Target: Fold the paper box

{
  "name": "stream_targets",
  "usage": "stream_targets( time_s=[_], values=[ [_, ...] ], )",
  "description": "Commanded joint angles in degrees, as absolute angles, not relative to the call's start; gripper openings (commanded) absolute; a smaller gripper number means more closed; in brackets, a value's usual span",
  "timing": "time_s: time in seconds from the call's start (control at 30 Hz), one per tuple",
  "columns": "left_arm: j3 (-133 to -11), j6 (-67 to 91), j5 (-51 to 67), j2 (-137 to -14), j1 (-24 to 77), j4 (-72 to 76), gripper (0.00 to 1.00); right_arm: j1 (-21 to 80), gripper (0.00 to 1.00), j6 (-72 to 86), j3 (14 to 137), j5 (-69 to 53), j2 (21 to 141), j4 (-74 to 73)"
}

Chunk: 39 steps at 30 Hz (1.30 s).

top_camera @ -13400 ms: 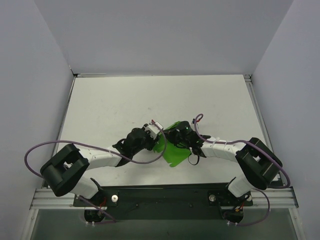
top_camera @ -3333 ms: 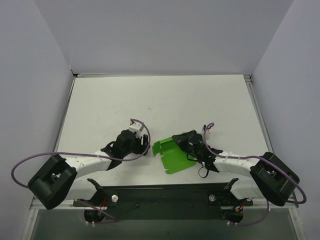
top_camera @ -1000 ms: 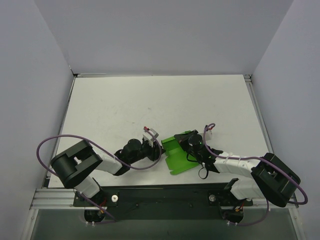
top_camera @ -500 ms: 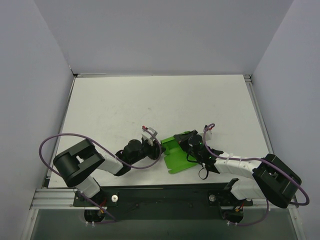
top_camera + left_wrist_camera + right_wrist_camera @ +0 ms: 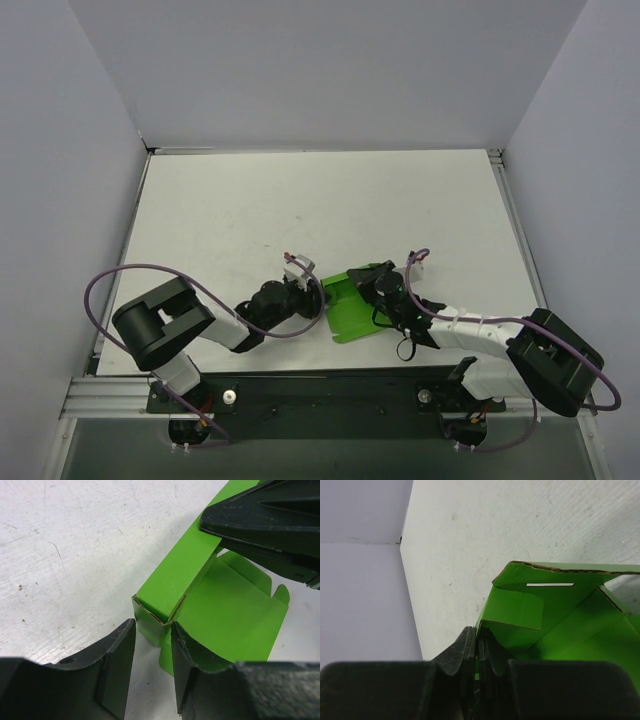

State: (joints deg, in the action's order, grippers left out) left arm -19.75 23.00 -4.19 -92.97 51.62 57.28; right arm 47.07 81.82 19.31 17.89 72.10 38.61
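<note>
Paper box (image 5: pixel 352 312): bright green card, brown raw edges, one white slot. Desk (image 5: pixel 300 200): white, faintly speckled grey. Left end effector (image 5: pixel 152 632) and right end effector (image 5: pixel 478 636): black. Arms (image 5: pixel 470 325): white with black joints. Cables (image 5: pixel 110 280): purple. Walls (image 5: pixel 330 70): pale grey.

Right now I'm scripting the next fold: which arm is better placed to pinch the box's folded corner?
Left, probably. The left jaws straddle the folded corner of the paper box; the right jaws are shut on its wall, steadying it.
</note>
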Motion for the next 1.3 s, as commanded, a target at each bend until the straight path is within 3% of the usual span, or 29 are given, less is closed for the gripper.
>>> stream_targets(
  time_s=[0.0, 0.63, 0.77, 0.93, 1.13, 1.27],
  values=[
    [-20.5, 23.3, -7.7, -95.6, 52.2, 60.8, 0.44, 49.1, 0.0, 80.4, 17.1, 20.2, 70.8, 39.7],
    [-19.4, 19.3, -18.0, -98.9, 57.0, 66.2, 0.4, 52.2, 0.0, 82.7, 11.2, 25.1, 65.5, 35.6],
    [-18.9, 19.0, -23.2, -99.8, 58.4, 68.3, 0.3, 52.5, 0.0, 82.9, 11.3, 25.2, 65.5, 35.2],
    [-18.2, 17.7, -29.3, -100.9, 59.5, 71.7, 0.29, 52.8, 0.0, 83.6, 11.8, 25.4, 65.6, 34.4],
    [-19.0, 15.5, -28.8, -102.7, 60.5, 76.4, 0.29, 53.3, 0.0, 84.5, 12.8, 25.3, 65.7, 31.8],
    [-19.2, 15.2, -32.9, -102.2, 61.2, 74.3, 0.2, 53.3, 0.0, 85.2, 13.3, 25.8, 65.2, 29.4]
  ],
)
